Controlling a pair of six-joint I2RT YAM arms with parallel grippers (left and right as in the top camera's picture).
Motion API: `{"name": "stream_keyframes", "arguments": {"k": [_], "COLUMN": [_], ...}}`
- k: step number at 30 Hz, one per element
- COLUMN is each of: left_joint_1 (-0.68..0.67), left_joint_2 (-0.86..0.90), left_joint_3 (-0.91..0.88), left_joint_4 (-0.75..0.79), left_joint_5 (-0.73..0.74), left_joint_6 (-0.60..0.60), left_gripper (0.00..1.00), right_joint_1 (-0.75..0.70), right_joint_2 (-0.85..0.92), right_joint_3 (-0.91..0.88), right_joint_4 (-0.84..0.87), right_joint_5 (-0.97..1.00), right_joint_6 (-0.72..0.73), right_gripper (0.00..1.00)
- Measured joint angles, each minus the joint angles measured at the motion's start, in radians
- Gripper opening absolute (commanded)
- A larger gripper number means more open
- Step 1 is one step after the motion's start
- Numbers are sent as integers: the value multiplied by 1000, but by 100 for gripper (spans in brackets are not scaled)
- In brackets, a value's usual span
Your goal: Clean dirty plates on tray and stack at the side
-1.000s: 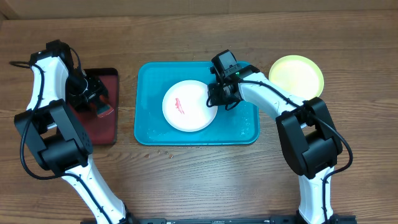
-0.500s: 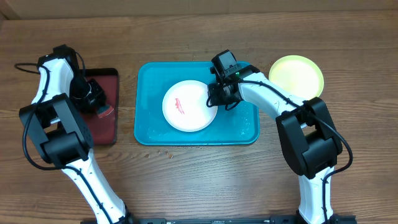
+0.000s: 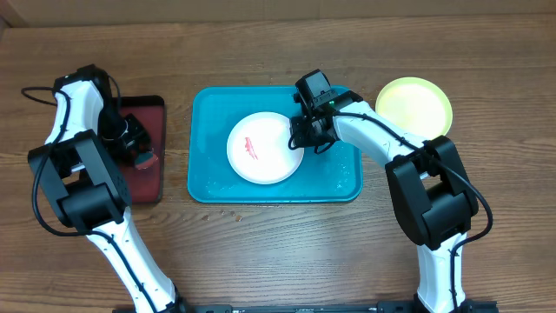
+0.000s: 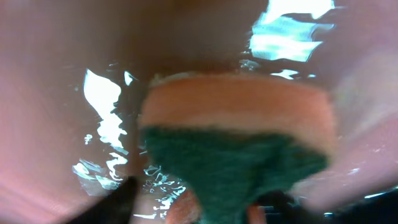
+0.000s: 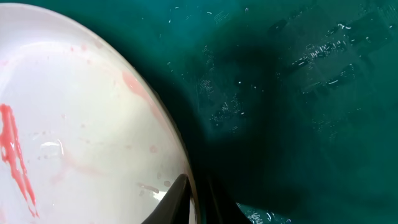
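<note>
On the wooden bench [image 3: 278, 252] the turquoise tray [image 3: 339, 181] lies in the middle of the frame. The white plate [image 3: 271, 163] lies flat inside it, a little left of its centre, with a red smear [image 3: 250, 148] on its left half. The right hand [image 3: 301, 137] is clenched on the right rim of this plate; the right wrist view shows the plate edge pinched at the bottom of the frame.

At the left, the dark red tray [image 3: 146, 187] has a wet surface. The left hand [image 3: 130, 139] is low over it, at an orange and green sponge [image 4: 236, 124]. I cannot tell if this hand squeezes the sponge or only stands around it.

At the upper right, the yellow-green plate [image 3: 413, 106] lies on the bench, just beside the turquoise tray
</note>
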Motion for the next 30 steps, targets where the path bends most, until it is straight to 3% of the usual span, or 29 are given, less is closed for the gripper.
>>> {"name": "stream_keyframes", "arguments": {"k": [4,5,7,9,11,13,15,17,18,19,20,28,29,30], "left_joint_1": [5,5,5,5,5,5,5,5,5,5,5,5,5,5], "left_joint_2": [1,1,2,2,2,2,3,3,3,3,3,3,3,3], "left_joint_3": [0,0,0,0,0,0,0,0,0,0,0,5,6,6], "left_joint_4": [-39,-48,-61,-67,-70,-70,-68,-61,-55,-45,-31,100,112,122], "left_joint_5": [0,1,4,6,10,12,12,12,12,11,11,6,3,0], "left_joint_6": [0,0,-3,4,4,3,4,3,4,4,3,3,3,4], "left_gripper": [100,96,70,50,18,4,8,63,82,95,100,100,96,87], "right_joint_1": [0,0,0,0,0,0,0,0,0,0,0,0,0,0], "right_joint_2": [0,0,0,0,0,0,0,0,0,0,0,0,0,0], "right_joint_3": [0,0,-1,-1,-1,-1,-1,-1,-1,-1,-1,-1,-1,-1], "right_joint_4": [1,1,2,2,2,3,3,3,3,3,3,3,3,3], "right_joint_5": [1,0,0,0,0,0,1,1,0,1,0,1,1,1], "right_joint_6": [0,0,0,0,0,0,0,0,0,0,0,0,0,0], "right_gripper": [12,11,11,11,11,11,11,11,11,11,11,11,11,11]}}
